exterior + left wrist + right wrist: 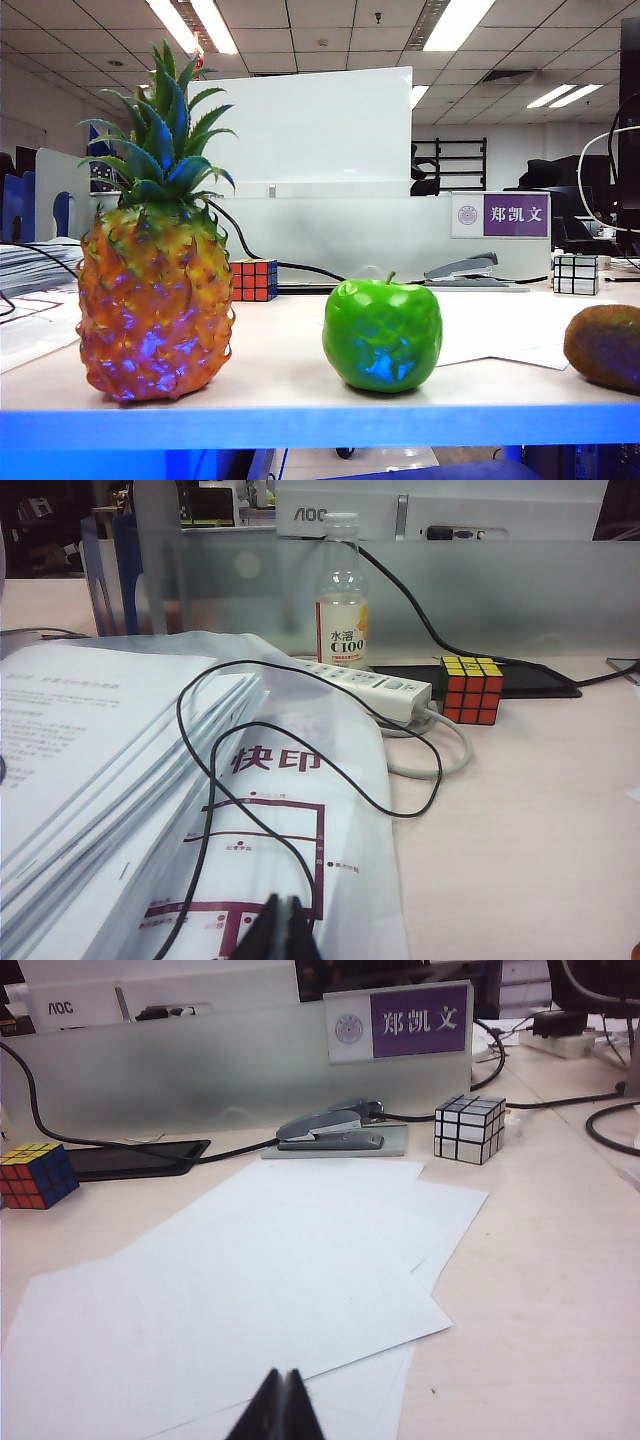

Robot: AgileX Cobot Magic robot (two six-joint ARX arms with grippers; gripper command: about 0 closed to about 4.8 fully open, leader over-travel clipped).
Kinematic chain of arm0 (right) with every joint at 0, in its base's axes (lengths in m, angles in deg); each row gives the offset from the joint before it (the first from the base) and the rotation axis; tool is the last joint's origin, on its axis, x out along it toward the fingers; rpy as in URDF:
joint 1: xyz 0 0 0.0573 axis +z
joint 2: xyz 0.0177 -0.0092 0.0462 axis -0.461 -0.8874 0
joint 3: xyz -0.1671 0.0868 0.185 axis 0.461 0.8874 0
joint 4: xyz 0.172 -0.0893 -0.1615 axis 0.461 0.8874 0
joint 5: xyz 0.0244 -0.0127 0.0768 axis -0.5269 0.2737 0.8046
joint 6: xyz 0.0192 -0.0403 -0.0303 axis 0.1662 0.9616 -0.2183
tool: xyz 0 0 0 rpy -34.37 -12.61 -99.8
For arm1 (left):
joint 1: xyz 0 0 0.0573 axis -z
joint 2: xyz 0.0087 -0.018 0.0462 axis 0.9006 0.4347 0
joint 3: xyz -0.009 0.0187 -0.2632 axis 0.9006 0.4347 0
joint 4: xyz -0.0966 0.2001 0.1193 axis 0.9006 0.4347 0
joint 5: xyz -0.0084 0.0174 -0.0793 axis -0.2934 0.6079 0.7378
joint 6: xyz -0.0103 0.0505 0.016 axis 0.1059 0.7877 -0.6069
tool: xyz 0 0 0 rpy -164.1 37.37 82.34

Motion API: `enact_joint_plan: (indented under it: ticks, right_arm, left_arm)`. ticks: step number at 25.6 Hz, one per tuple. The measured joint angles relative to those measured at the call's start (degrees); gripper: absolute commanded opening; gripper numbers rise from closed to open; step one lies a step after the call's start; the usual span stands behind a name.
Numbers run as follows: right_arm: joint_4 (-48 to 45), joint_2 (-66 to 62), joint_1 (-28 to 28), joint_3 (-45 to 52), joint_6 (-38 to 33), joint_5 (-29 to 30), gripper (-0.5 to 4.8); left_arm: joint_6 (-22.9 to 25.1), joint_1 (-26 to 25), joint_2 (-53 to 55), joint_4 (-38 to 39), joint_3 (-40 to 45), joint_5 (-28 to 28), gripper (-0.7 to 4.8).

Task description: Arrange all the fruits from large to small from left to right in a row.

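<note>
Exterior view: fruits stand in one row along the near edge of the table. Pineapple at 9 o'clock of the apple, upright, crown up. Apple in the middle, stem up. Kiwi at 3 o'clock of the apple, partly cut by the frame edge. All three well apart, none touching.

Judgement: order reads large, medium, small from left to right, so the arrangement looks complete. Nothing plainly left to move; spacing is somewhat uneven, with the kiwi far out, but it is a row.

Pincers: left pincer shows only in its wrist view, tips pressed together, holding nothing, hanging above a stack of printed sheets with a black cable looped over it. Right pincer likewise has its tips together and is empty, above loose white paper. Neither pincer appears in the exterior view; neither is near a fruit.

Counts:
- pineapple 1, apple 1, kiwi 1; fruits total 3
- coloured Rubik's cube 1, behind the pineapple
- silver mirror cube 1, at about 1 o'clock of the apple
- stapler 1
- name plate 1
- drink bottle 1
- power strip 1
- pincers 2
</note>
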Motion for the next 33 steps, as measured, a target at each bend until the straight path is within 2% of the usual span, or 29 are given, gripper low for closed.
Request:
enact_joint_plan:
  ticks: [33]
  right_arm:
    - [-0.9,0.0,0.0,0.0,-2.6,0.2,-0.01]
  left_arm:
    - [0.0,0.0,0.0,0.0,0.0,0.0,-0.05]
